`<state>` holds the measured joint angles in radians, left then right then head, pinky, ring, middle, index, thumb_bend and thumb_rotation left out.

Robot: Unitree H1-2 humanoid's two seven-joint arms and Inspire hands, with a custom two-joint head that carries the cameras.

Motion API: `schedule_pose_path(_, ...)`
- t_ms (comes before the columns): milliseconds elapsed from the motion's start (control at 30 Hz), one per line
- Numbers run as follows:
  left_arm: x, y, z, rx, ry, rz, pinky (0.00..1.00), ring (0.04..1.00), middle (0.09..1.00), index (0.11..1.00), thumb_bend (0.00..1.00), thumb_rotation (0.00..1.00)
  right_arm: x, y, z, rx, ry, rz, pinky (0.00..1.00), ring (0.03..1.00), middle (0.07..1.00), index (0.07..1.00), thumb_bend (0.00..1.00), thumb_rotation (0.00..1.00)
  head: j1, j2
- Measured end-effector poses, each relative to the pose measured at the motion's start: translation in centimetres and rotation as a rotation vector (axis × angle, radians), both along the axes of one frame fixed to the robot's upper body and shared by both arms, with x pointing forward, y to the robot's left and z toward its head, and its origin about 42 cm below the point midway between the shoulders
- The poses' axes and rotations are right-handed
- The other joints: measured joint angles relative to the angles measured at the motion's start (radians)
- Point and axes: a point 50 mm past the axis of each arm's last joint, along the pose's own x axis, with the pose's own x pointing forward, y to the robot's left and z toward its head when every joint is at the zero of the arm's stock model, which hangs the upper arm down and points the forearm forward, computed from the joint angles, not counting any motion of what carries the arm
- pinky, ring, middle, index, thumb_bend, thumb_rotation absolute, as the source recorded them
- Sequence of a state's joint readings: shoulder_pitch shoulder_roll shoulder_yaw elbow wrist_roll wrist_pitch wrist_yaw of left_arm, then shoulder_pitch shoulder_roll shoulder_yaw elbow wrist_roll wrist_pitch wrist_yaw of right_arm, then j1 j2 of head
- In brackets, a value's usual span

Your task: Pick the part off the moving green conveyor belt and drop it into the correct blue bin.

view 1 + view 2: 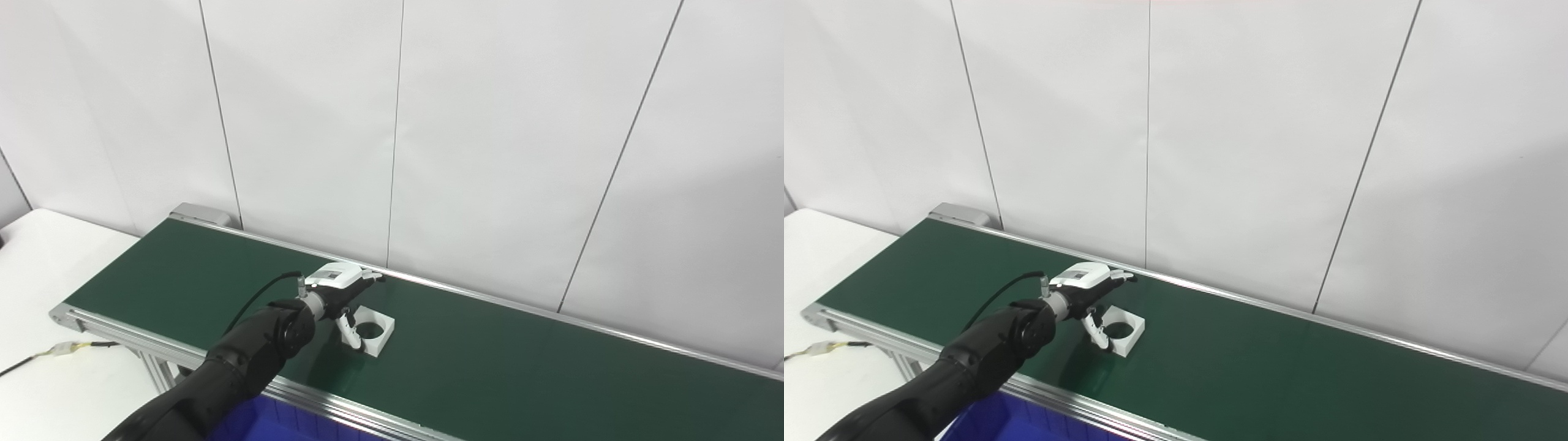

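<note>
The white square plastic part with a round hole (373,331) lay on the dark green conveyor belt (520,355), about midway between its rails. The left hand (343,293) hovered over it, fingers spread, thumb at the near edge, holding nothing. A good grasp probably meant pinching opposite walls firmly before lifting toward the blue plastic bin (275,422) below.

Left hand (1093,293) over white part (1124,331)
</note>
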<state>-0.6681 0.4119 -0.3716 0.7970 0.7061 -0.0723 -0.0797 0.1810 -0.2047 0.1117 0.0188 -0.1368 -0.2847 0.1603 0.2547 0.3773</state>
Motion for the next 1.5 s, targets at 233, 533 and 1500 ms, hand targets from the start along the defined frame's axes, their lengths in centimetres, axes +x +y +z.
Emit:
schedule_pose_path(233,0.0,-2.0,-1.5,-0.091,-0.003,-0.042,0.70,0.800,0.861,0.803,0.57,0.00,-0.3,0.2,0.0,0.010,0.002,-0.007,0.79,0.866,0.890,0.933,0.87,0.03,-0.006,0.015)
schedule_pose_path(533,1.0,-4.1,-1.1,-0.088,0.024,-0.086,0.56,0.722,0.869,0.751,0.60,0.00,-1.0,0.7,1.0,0.027,-0.020,-0.013,0.81,0.879,0.904,0.946,0.84,0.02,-0.005,0.044)
schedule_pose_path(1500,-0.6,-5.6,2.2,-0.243,-0.280,-0.126,0.32,0.379,0.460,0.518,0.50,0.00,-0.7,0.8,1.5,0.032,-0.040,-0.026,0.78,0.866,0.894,0.940,0.84,0.01,-0.034,0.051)
